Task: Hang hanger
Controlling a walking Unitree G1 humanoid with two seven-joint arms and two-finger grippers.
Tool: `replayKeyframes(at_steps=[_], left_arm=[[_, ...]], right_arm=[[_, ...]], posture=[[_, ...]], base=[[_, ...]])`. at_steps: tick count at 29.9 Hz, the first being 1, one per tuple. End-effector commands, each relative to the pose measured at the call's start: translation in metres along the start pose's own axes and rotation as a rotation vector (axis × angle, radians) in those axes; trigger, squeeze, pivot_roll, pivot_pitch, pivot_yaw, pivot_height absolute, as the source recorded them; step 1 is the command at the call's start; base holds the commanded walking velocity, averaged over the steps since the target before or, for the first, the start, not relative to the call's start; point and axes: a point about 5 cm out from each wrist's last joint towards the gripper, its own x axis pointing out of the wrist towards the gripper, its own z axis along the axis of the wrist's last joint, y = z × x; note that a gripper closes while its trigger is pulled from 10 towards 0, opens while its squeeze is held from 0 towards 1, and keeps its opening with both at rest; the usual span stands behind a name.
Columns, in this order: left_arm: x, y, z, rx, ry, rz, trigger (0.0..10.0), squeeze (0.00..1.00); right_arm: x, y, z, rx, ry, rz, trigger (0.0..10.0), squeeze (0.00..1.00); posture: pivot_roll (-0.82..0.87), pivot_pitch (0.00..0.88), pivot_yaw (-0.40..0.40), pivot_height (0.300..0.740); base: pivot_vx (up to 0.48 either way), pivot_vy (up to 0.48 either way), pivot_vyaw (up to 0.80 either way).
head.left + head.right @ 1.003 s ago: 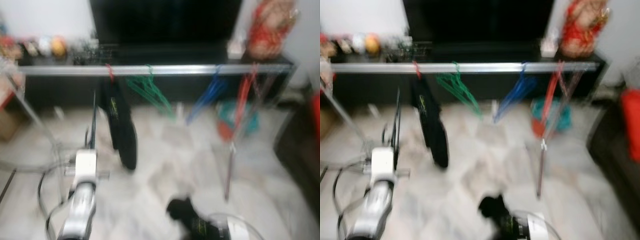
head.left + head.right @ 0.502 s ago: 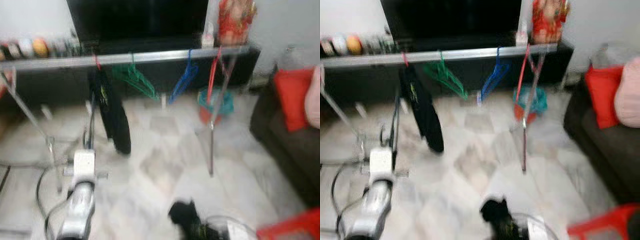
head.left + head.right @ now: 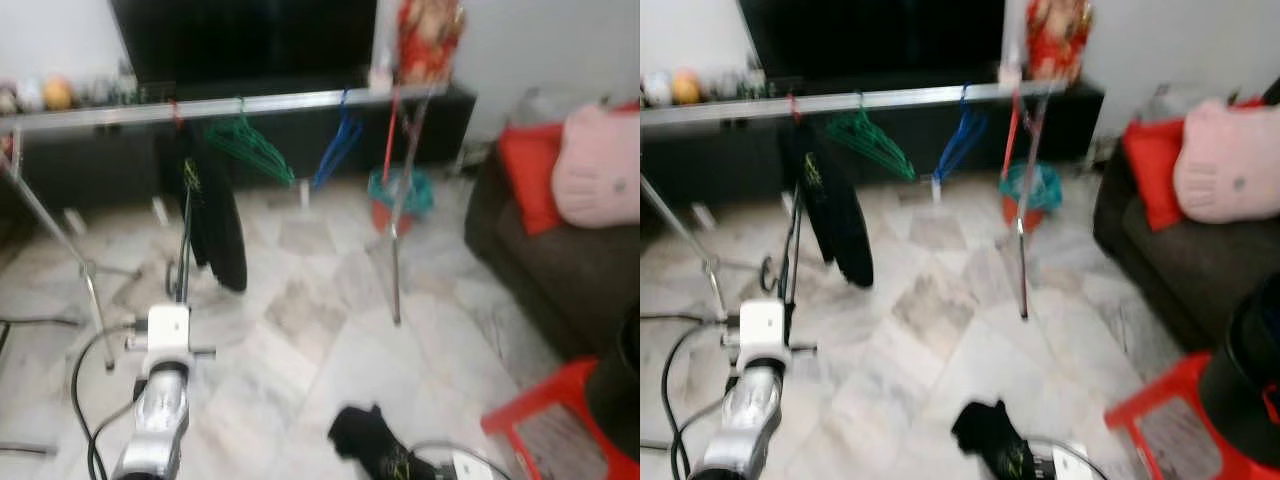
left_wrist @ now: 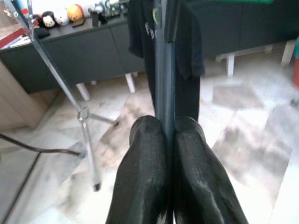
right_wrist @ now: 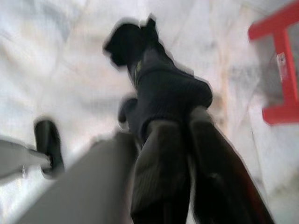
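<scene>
A long silver rail [image 3: 270, 101] runs across the room in front of a dark cabinet. On it hang a black T-shirt [image 3: 218, 225], green hangers [image 3: 252, 150], a blue hanger [image 3: 336, 148] and a red hanger [image 3: 390, 125]. My left gripper [image 4: 166, 125] is shut on the thin grey-blue bar of a hanger [image 4: 164, 70], held upright below the rail, just left of the T-shirt. Low at the front, my right gripper [image 5: 182, 122] is shut on a bunched black garment [image 3: 362, 438] over the floor.
The rack's slanted legs [image 3: 60, 240] stand left and its post [image 3: 398, 240] right of centre. A dark sofa [image 3: 545, 260] with red and pink cushions lies to the right, with a red stool [image 3: 545, 415] before it. A teal and red bucket [image 3: 398, 200] sits near the post. Cables [image 3: 85, 400] trail on the floor.
The camera has swung to the right, so the rail slid left and the sofa and red stool came into view. Both grippers keep their holds.
</scene>
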Motion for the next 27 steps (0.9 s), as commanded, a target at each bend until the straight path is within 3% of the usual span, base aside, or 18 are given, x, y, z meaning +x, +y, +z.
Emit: replayKeyframes(at_steps=[1,20,27], left_arm=[[0.0036,-0.0017,0.007,-0.008,-0.022,-0.004,10.0,0.0],[0.0034,0.0007,0.0068,-0.024,-0.013,0.017,10.0,0.0],[0.0041,0.001,0.0071,-0.023,-0.012,0.021,10.0,0.0]], right_arm=[[0.0001,0.0021,0.0007,0.007,-0.01,0.003,10.0,0.0],[0.0002,0.0025,0.0017,0.015,-0.018,0.001,10.0,0.0],[0.0004,0.0027,0.0028,0.013,-0.021,0.004,10.0,0.0]], posture=[[-0.06,0.0,0.02,0.74],[-0.05,0.0,0.022,0.74],[-0.05,0.0,0.022,0.74]], base=[[0.0,0.0,0.0],[0.0,0.0,0.0],[0.0,0.297,0.0]])
